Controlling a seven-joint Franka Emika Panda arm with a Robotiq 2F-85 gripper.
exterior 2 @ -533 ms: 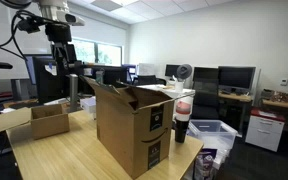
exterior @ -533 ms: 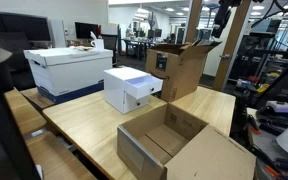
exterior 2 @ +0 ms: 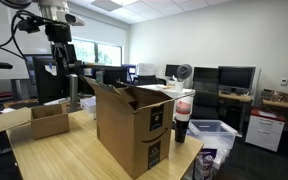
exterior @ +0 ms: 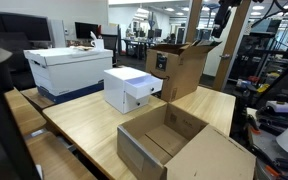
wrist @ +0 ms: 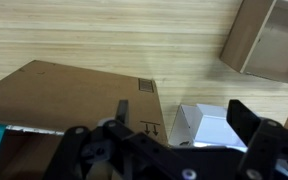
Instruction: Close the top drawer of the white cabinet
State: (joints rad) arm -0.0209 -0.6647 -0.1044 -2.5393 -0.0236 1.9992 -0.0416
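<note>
The white cabinet stands on the wooden table between the white storage box and a tall cardboard box. Its top drawer sticks out towards the tall box. My gripper hangs high above the table, open and empty, and also shows at the top of an exterior view. In the wrist view the open fingers frame the cabinet far below. The cabinet is partly hidden behind the tall box in an exterior view.
A tall open cardboard box stands beside the cabinet. A low open cardboard box sits near the table edge. A large white lidded storage box stands at the back.
</note>
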